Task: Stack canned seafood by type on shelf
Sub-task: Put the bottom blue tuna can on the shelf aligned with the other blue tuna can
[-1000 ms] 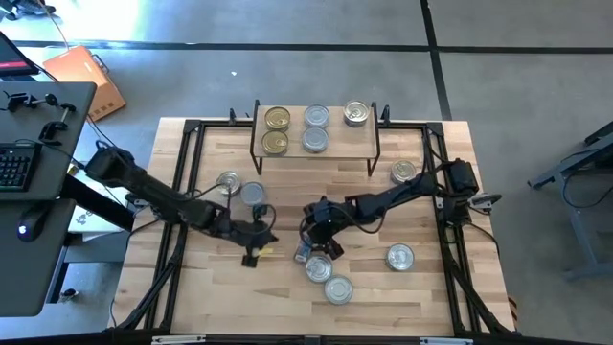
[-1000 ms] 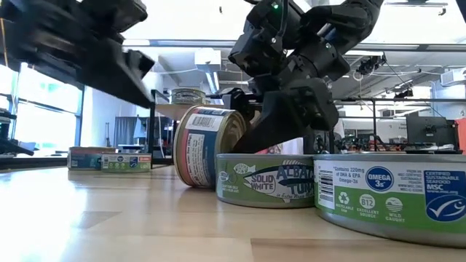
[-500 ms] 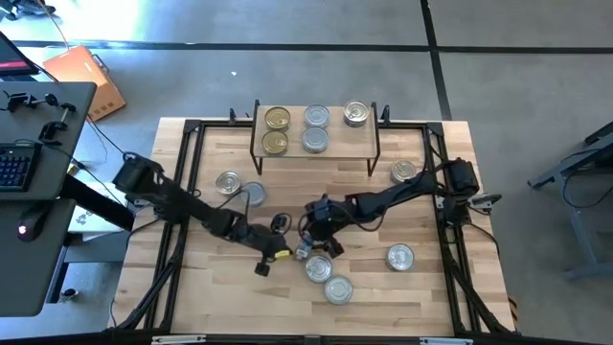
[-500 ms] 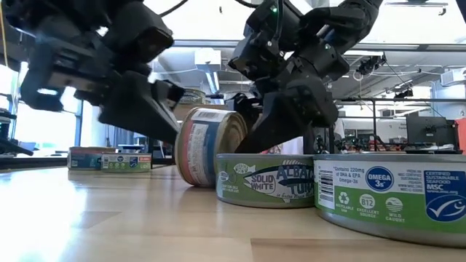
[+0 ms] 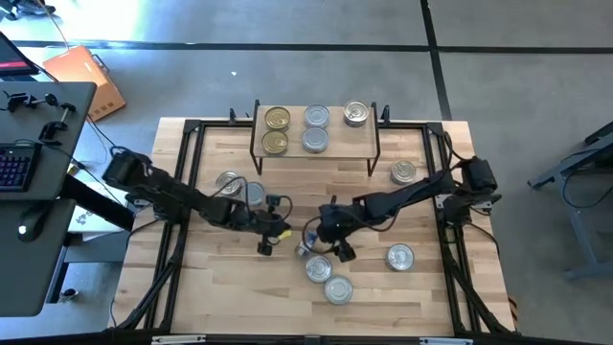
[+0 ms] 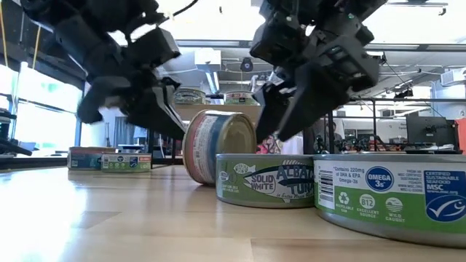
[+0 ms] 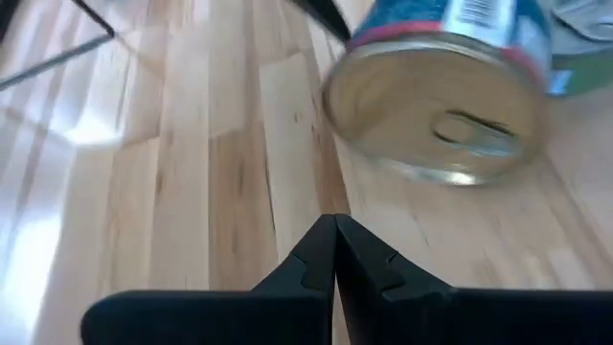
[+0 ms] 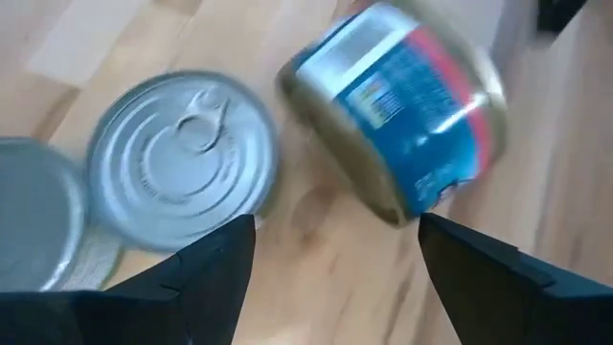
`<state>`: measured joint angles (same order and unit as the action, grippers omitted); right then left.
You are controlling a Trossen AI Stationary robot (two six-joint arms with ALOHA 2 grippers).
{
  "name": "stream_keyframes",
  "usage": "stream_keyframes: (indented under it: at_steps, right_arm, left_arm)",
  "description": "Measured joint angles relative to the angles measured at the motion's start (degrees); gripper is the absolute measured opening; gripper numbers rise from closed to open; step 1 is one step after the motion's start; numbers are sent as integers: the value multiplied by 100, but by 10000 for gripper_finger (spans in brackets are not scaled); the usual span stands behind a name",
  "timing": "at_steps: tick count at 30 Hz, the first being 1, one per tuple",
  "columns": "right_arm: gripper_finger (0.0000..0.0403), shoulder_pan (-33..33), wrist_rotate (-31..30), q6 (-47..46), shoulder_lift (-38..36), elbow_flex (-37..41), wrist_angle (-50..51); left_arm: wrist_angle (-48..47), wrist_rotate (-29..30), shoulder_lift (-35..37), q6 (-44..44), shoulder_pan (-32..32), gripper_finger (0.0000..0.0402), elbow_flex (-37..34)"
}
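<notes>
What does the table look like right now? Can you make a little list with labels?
Shelf: five tins on top, two gold-lidded, three silver
Tipped tin: on its edge, gold lid showing
Left gripper: fingers shut, beside the tipped tin
Right gripper: fingers open, holding nothing, above that tin
Green-label tins: flat, beside the tipped tin

On the shelf (image 5: 316,151) sit two gold-lidded tins (image 5: 276,130) and three silver tins (image 5: 317,127). The left gripper (image 5: 271,237) and right gripper (image 5: 326,241) meet mid-tabletop (image 5: 412,297) either side of a tipped tin (image 5: 304,250). More loose tins (image 5: 326,278) lie near, others farther off
</notes>
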<state>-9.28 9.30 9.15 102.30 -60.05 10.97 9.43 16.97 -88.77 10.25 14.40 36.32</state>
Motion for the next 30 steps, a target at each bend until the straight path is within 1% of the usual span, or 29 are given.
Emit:
stream_keyframes:
  at_steps: [2, 3, 4, 6, 8, 10, 11, 13, 15, 18, 20, 22, 25, 27, 30]
  right_arm:
    - [286, -77, 0, -90, 0, 0, 101]
    - [286, -101, 2, -144, 0, 0, 131]
    - [286, -120, 1, -175, 0, 0, 143]
    - [286, -151, 77, -214, 0, 2, 131]
    - [286, -166, 330, -227, 0, 1, 114]
    - [286, -166, 651, -168, 0, 0, 21]
    - [286, -164, 751, -144, 0, 2, -90]
    - [286, -162, 783, -134, 0, 2, -388]
    - [286, -155, 784, -98, 2, 1, -668]
    - [286, -149, 783, 42, 2, 1, -1110]
    - [286, -149, 783, 137, 2, 2, -1327]
    - [286, -149, 780, 171, -16, 2, -1446]
    - [286, -149, 711, 182, -210, 2, -1333]
    - [286, -150, 404, 122, -427, 0, -1042]
    - [286, -142, -420, -217, -770, 0, -345]
  left_arm:
    - [-346, -59, 268, -212, 70, 0, -2]
    - [-407, -229, 375, -314, 107, 0, -2]
    - [-491, -539, 468, -420, 144, 0, 2]
    - [-501, -1374, 548, -617, 216, 0, 0]
    - [-357, -2084, 507, -828, 279, 0, 0]
    - [-117, -2514, 337, -992, 330, 0, 1]
    - [-26, -2588, 235, -1014, 346, 0, 2]
    - [229, -2578, -11, -1041, 368, 0, -2]
    - [478, -2439, -251, -1003, 356, 0, -2]
    - [756, -2012, -551, -908, 269, 0, 0]
    - [659, -1633, -629, -867, 189, 0, -2]
    - [370, -1317, -639, -869, 111, 0, 0]
    - [-123, -945, -632, -917, 4, 0, -1]
    - [-398, -729, -630, -963, -44, 0, -4]
    - [-580, -552, -615, -980, -102, 0, 15]
